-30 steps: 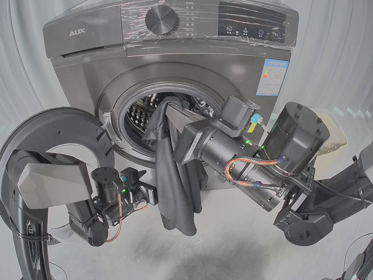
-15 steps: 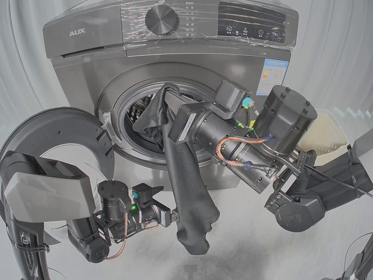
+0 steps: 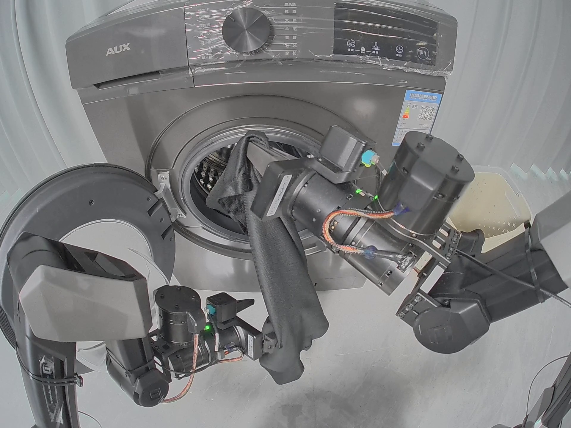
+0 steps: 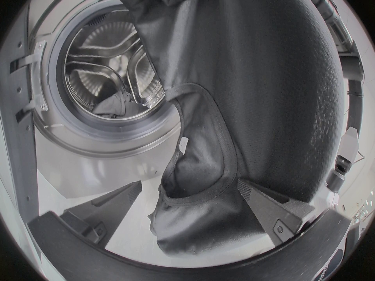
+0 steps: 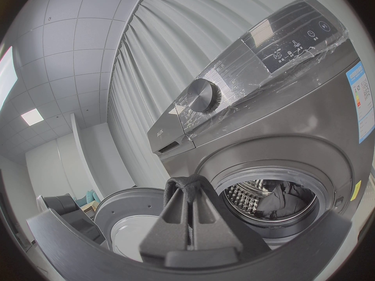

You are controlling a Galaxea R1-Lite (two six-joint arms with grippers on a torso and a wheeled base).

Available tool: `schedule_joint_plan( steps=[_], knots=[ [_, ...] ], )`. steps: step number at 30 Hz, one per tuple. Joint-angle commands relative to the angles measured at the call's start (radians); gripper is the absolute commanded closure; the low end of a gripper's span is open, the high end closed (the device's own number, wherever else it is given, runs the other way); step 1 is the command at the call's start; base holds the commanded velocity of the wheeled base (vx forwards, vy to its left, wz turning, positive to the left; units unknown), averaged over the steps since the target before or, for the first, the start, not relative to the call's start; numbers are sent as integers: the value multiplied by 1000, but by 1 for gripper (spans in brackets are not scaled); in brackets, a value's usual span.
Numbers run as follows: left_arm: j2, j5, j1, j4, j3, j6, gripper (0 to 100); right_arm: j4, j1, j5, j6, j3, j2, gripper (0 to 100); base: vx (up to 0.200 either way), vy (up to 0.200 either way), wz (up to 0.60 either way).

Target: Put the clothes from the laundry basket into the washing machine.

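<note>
A dark grey garment (image 3: 279,268) hangs from my right gripper (image 3: 253,145), which is shut on its top fold just in front of the drum opening (image 3: 220,173) of the washing machine (image 3: 137,96). In the right wrist view the fingers (image 5: 177,211) pinch the fabric (image 5: 187,184). Low down, my left gripper (image 3: 269,343) is at the garment's bottom end. Its fingers (image 4: 117,200) stand open, with the hanging cloth (image 4: 203,168) between them. More dark clothes (image 5: 281,201) lie inside the drum.
The round machine door (image 3: 89,203) stands swung open on the left, above my left arm. A cream laundry basket (image 3: 505,203) sits on the floor at the right, behind my right arm. Bare grey floor (image 3: 357,381) lies in front of the machine.
My right gripper has held the garment's top almost still. My left arm has moved right to the garment's lower end, which now bunches against it.
</note>
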Motion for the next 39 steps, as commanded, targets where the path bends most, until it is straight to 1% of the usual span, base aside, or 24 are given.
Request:
schedule_joint_plan(
  steps=[1,7,10,11,14,21,25,38,39],
  knots=[
    [39,-4,0,0,14,0,0,4,1,0,0,-10,1,100,0,0,0],
    [100,-4,7,0,-8,-2,0,4,9,0,0,-14,1,100,0,0,0],
    [100,-4,7,0,-8,-2,0,4,9,0,0,-14,1,100,0,0,0],
    [126,-7,9,0,-32,-6,0,5,10,0,0,-21,3,100,0,0,0],
    [145,-7,7,0,-45,-12,0,7,10,0,0,-37,6,100,0,0,0],
    [166,-5,14,0,-104,-15,0,5,13,0,0,-43,10,100,0,0,0],
    [186,4,35,0,-147,-15,0,5,21,-1,0,-41,9,100,0,0,0],
    [197,10,81,-1,-173,-14,0,1,21,-1,0,-37,9,100,0,0,0],
    [197,10,83,0,-177,-12,100,1,21,-1,0,-37,9,100,0,0,0]
  ],
)
